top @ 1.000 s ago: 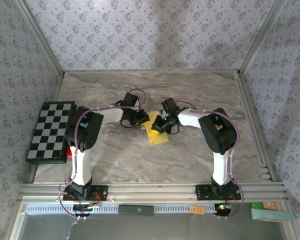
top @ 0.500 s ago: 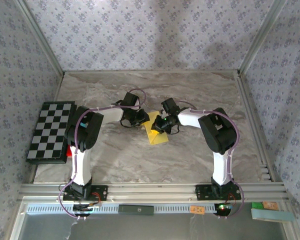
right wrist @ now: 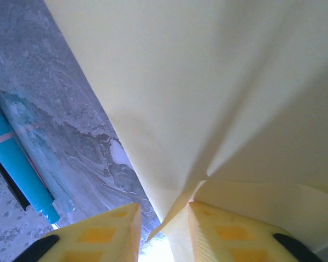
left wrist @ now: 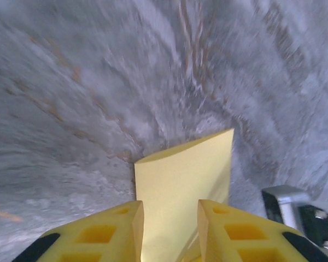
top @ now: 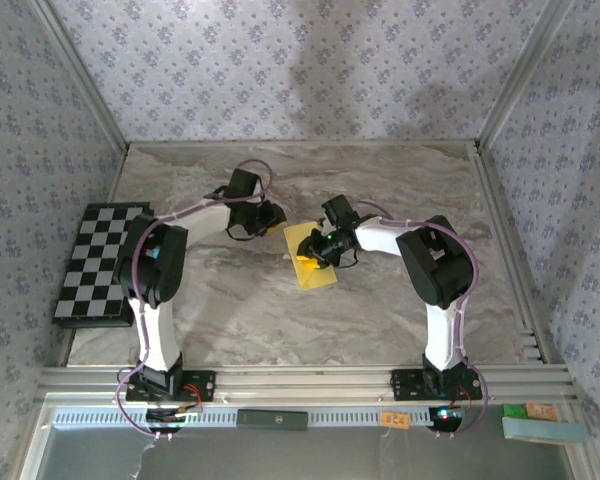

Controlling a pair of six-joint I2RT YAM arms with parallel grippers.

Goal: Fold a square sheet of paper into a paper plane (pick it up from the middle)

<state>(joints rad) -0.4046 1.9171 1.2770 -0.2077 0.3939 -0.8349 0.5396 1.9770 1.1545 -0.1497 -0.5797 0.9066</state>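
The yellow sheet of paper (top: 308,258) lies creased and partly folded on the marble table, its far flap lifted. My left gripper (top: 272,217) hovers just left of the sheet's far corner. In the left wrist view its jaws (left wrist: 167,210) stand open, and the paper (left wrist: 185,174) shows beyond the gap. My right gripper (top: 316,247) sits over the sheet's middle. In the right wrist view it (right wrist: 164,214) is open, with a folded edge of the paper (right wrist: 208,82) hanging loose in the gap beside the right finger (right wrist: 229,234).
A black-and-white checkered board (top: 95,262) lies at the table's left edge. A blue pen (right wrist: 19,164) rests on the marble left of the paper in the right wrist view. The enclosure walls stand close on three sides.
My left gripper has let go of the paper, opened and swung back to the left. The right gripper has opened. The sheet's far flap now spreads wider.
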